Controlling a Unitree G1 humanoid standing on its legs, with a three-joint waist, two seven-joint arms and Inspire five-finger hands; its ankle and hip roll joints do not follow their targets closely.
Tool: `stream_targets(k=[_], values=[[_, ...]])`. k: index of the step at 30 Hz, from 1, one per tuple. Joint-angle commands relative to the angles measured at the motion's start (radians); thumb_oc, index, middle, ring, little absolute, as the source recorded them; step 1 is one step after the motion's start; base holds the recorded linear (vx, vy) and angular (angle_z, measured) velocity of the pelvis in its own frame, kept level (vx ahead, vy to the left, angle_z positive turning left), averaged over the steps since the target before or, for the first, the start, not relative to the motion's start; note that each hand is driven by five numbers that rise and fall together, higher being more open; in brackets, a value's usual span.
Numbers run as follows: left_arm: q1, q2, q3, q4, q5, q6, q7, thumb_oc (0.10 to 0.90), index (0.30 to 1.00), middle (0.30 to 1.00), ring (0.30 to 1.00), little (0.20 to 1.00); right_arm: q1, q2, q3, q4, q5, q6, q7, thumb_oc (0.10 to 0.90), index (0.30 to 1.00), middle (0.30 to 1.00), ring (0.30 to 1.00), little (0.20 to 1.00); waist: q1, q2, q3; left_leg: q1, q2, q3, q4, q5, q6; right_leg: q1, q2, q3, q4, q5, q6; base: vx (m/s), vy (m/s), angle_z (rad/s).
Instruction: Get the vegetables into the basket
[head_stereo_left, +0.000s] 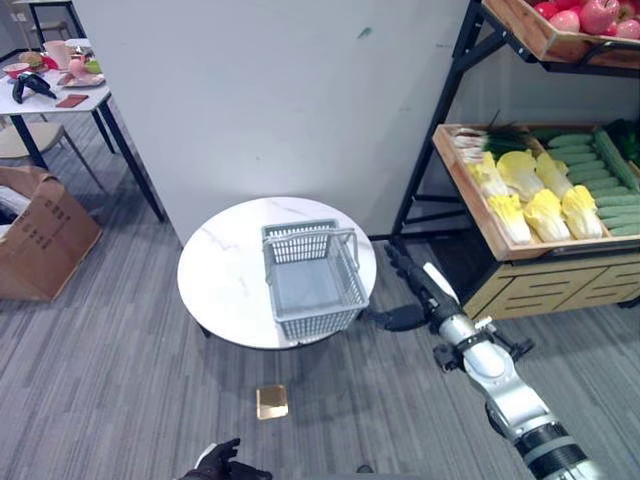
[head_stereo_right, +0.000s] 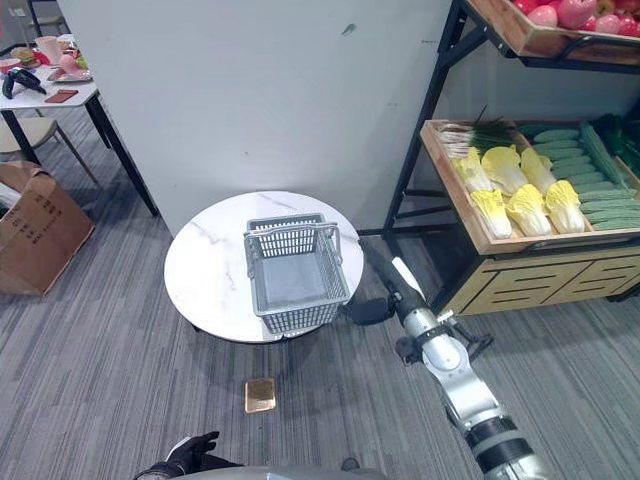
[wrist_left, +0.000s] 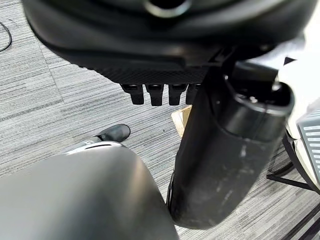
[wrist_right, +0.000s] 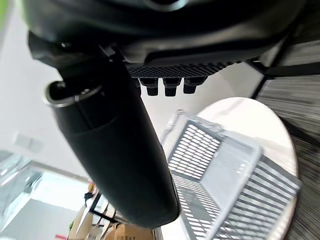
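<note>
Left eye view: the grey basket (head_stereo_left: 313, 279) stands empty on the round white counter (head_stereo_left: 225, 280). The vegetables (head_stereo_left: 545, 195) lie in a wooden shelf crate (head_stereo_left: 480, 215), partly cut off. The right hand (head_stereo_left: 415, 280) reaches beside the basket, fingers straight, empty. Right eye view: the left hand (head_stereo_right: 190, 452) hangs low, fingers relaxed, partly cut off.

You have a grey slatted basket (head_stereo_left: 313, 280) standing upright and empty, its handle folded back over the far rim, just left of your right hand (head_stereo_left: 412, 275) and ahead of your left hand (head_stereo_left: 220, 462). The vegetables lie on a shelf ahead and right of the right hand, well apart from it: yellow cabbages (head_stereo_left: 545, 208), green cucumbers (head_stereo_left: 600, 185), and scallions (head_stereo_left: 485, 140) at the far corner.
</note>
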Motion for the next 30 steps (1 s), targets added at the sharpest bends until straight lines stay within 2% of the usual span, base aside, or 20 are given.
stream_targets(k=[1,8,9,12,14,18,22,24,30], values=[[-0.011,-0.009,-0.036,0.055,0.021,0.011,0.013,0.9,1.0,1.0,1.0,1.0,-0.187,0.013,-0.036,-0.11,-0.015,-0.104,-0.044,0.9,1.0,1.0,1.0,1.0,0.042,-0.047,0.054,0.062,-0.041,-0.026,0.008,-0.076,0.002,-0.03,-0.041,-0.003,0.004,0.039,0.075,-0.03,-0.009,0.07],[-0.005,0.003,-0.037,0.059,-0.003,0.016,0.02,0.9,1.0,1.0,1.0,1.0,-0.402,0.021,0.063,-0.04,0.006,-0.091,-0.052,0.9,1.0,1.0,1.0,1.0,0.081,-0.074,0.064,0.048,-0.043,-0.042,0.008,-0.074,0.003,-0.033,-0.044,-0.01,0.004,0.043,0.075,-0.01,0.001,0.11],[-0.005,0.003,-0.044,0.063,-0.006,0.017,0.022,0.9,1.0,1.0,1.0,1.0,-0.486,0.014,0.109,0.026,0.005,-0.084,-0.053,0.9,1.0,1.0,1.0,1.0,0.095,-0.082,0.069,0.041,-0.044,-0.049,0.008,-0.072,0.003,-0.036,-0.046,-0.015,0.004,0.046,0.076,-0.03,0.004,0.04],[-0.007,0.003,-0.056,0.063,-0.01,0.015,0.02,0.9,1.0,1.0,1.0,1.0,-0.56,0.008,0.149,0.091,0.005,-0.08,-0.054,0.9,1.0,1.0,1.0,1.0,0.107,-0.089,0.076,0.032,-0.044,-0.055,0.008,-0.068,0.002,-0.04,-0.048,-0.021,0.004,0.049,0.076,-0.04,0.001,0.07],[-0.009,0.01,-0.066,0.059,-0.025,0.01,0.015,0.9,1.0,1.0,1.0,1.0,-0.665,-0.01,0.201,0.214,-0.006,-0.069,-0.057,0.9,1.0,1.0,1.0,1.0,0.125,-0.1,0.089,0.01,-0.043,-0.068,0.008,-0.06,0.001,-0.053,-0.049,-0.028,0.004,0.053,0.075,-0.08,-0.013,0.19],[-0.025,0.027,-0.081,0.055,-0.046,0.002,0.008,0.9,1.0,1.0,1.0,1.0,-0.83,-0.059,0.289,0.405,-0.073,-0.054,-0.071,0.9,1.0,1.0,1.0,1.0,0.154,-0.109,0.12,-0.042,-0.042,-0.093,0.008,-0.042,-0.002,-0.089,-0.048,-0.041,0.004,0.063,0.074,-0.11,-0.018,0.23],[-0.042,0.042,-0.113,0.051,-0.061,-0.005,0.006,0.9,1.0,1.0,1.0,1.0,-0.972,-0.076,0.35,0.61,-0.091,-0.04,-0.085,0.9,1.0,1.0,1.0,1.0,0.179,-0.102,0.154,-0.111,-0.044,-0.126,0.008,-0.017,-0.008,-0.138,-0.05,-0.062,0.004,0.074,0.074,-0.13,-0.012,0.21],[-0.066,0.043,-0.149,0.045,-0.08,-0.007,0.011,0.9,1.0,1.0,1.0,1.0,-1.099,-0.087,0.402,0.825,-0.097,-0.023,-0.094,0.9,1.0,1.0,1.0,1.0,0.195,-0.081,0.173,-0.18,-0.045,-0.164,0.008,0.009,-0.019,-0.182,-0.052,-0.086,0.004,0.079,0.072,-0.09,0.0,0.51],[-0.095,0.038,-0.191,0.049,-0.079,-0.007,0.02,0.9,1.0,1.0,1.0,1.0,-1.191,-0.103,0.448,1.006,-0.11,-0.012,-0.096,0.9,1.0,1.0,1.0,1.0,0.206,-0.052,0.186,-0.227,-0.045,-0.208,0.008,0.025,-0.03,-0.203,-0.053,-0.115,0.004,0.068,0.071,0.03,-0.014,0.28]])
